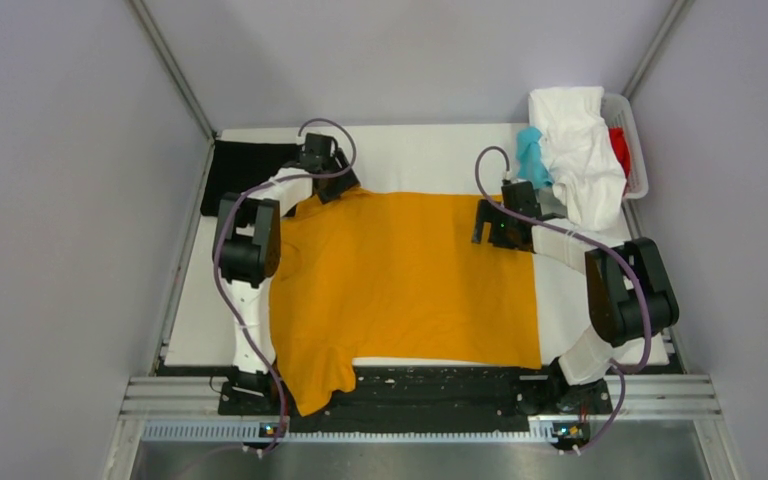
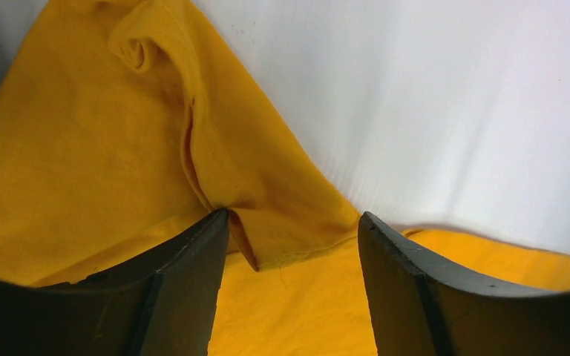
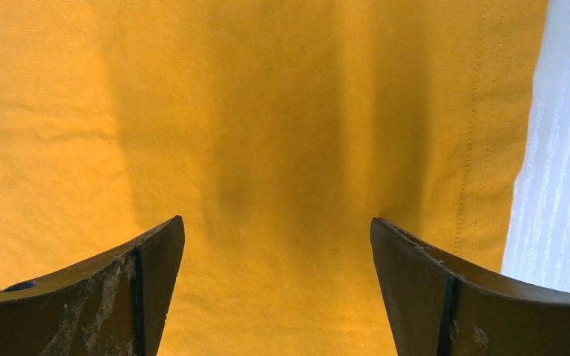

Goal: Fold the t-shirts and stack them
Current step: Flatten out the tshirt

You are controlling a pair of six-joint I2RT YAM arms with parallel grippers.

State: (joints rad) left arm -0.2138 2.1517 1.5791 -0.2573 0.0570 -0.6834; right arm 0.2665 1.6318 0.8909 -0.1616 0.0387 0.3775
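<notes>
Nearest, one sleeve (image 1: 315, 385) of the orange shirt (image 1: 400, 280), spread flat on the bench (image 1: 200, 320), hung over the edge and might have dragged a fold crooked. At the shirt's far edge the left gripper (image 2: 293, 222) and right gripper (image 3: 278, 226) were both spread, holding nothing. The left straddled bunched cloth, risking a lopsided pinch. Beyond, a black shirt (image 1: 240, 172) lay far left. A white shirt (image 1: 580, 150) spilling from a basket (image 1: 641, 160) crowded the right arm.
</notes>
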